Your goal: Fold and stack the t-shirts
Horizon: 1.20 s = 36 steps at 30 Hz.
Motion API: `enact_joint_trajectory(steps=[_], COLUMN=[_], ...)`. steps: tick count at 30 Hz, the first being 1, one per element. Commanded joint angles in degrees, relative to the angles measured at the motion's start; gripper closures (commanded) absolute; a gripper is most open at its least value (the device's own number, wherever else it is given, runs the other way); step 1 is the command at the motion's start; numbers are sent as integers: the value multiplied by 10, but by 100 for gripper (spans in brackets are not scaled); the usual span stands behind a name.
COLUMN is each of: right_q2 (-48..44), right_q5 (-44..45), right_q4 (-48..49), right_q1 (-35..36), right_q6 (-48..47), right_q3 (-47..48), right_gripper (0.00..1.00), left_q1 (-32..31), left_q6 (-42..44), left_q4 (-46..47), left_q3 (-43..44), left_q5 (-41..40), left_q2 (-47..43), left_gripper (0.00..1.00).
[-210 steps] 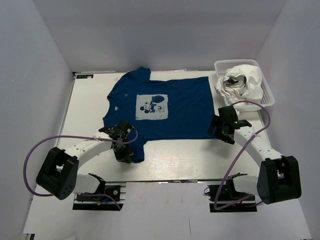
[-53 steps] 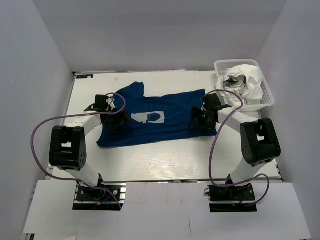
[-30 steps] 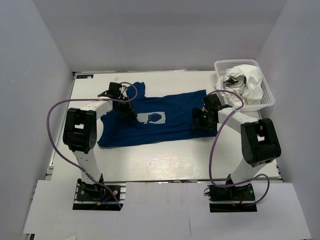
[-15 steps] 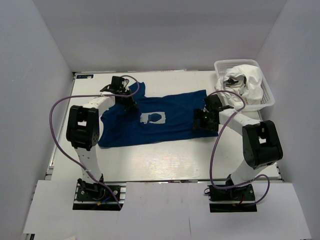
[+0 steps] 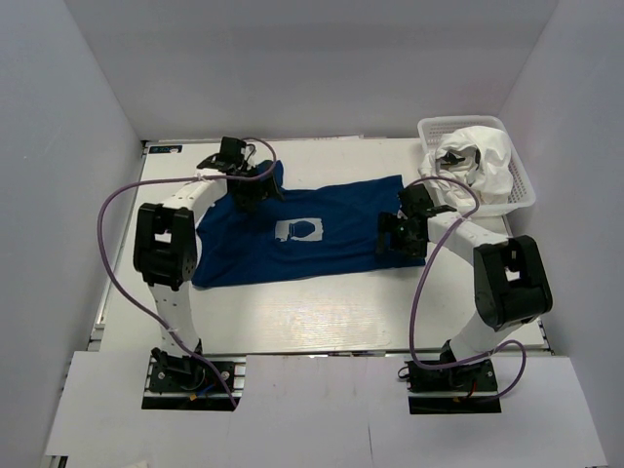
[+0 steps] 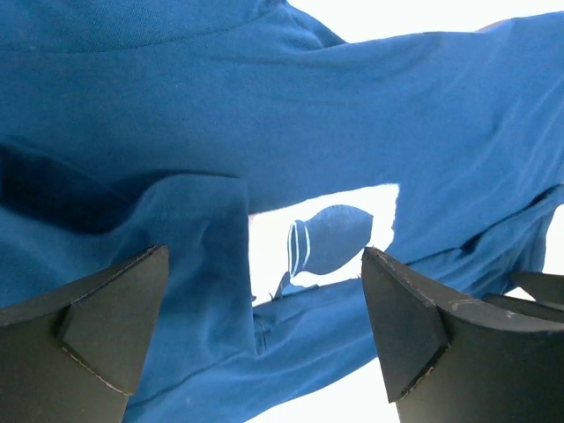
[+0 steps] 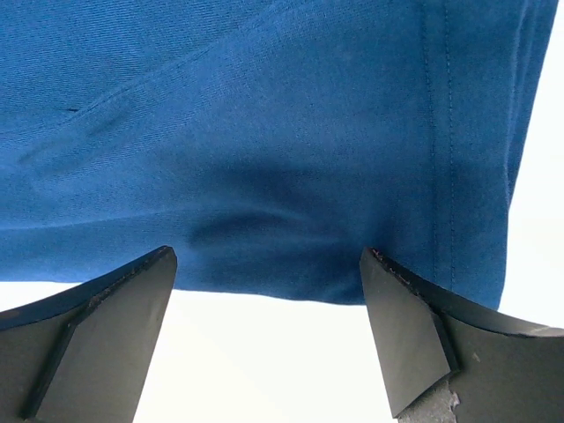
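The navy t-shirt (image 5: 322,255) lies across the table, its near long side folded up over part of the pale chest print (image 5: 300,229). My left gripper (image 5: 252,190) hovers open over the shirt's far left part; in the left wrist view the left gripper (image 6: 264,339) has nothing between its fingers (image 6: 106,330), with navy cloth (image 6: 370,115) and the print (image 6: 330,242) below. My right gripper (image 5: 395,237) stands open at the shirt's right end; the right gripper (image 7: 269,339) straddles the cloth's edge (image 7: 264,132) without holding it. The white t-shirt (image 5: 480,158) sits crumpled in the basket.
The white lattice basket (image 5: 524,185) stands at the far right corner of the table (image 5: 322,312). Grey walls close in the left, far and right sides. Purple cables loop off both arms, the left cable (image 5: 109,244) out over the table's left edge.
My left gripper has swung from the shirt's near left edge toward its far left part and let go, its jaws now wide. The right gripper has hardly moved and stays open.
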Motion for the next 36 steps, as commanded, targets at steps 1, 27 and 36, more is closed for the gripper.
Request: enact_joint_trajectory(steps=[1, 27, 36], right_q2=[-31, -12, -129], right_q5=[9, 58, -13], right_q4=[-15, 26, 14], right_q1=[2, -1, 14], right_q6=[0, 42, 32], right_q3=[28, -37, -164], right_gripper=[10, 10, 10], left_q1=[2, 50, 50], left_q6=[13, -107, -146], left_q4=[-13, -14, -121], left_q3=[-12, -456, -515], left_q5=[-11, -75, -82], left_q2=[-64, -314, -401], left_gripper=[0, 0, 0])
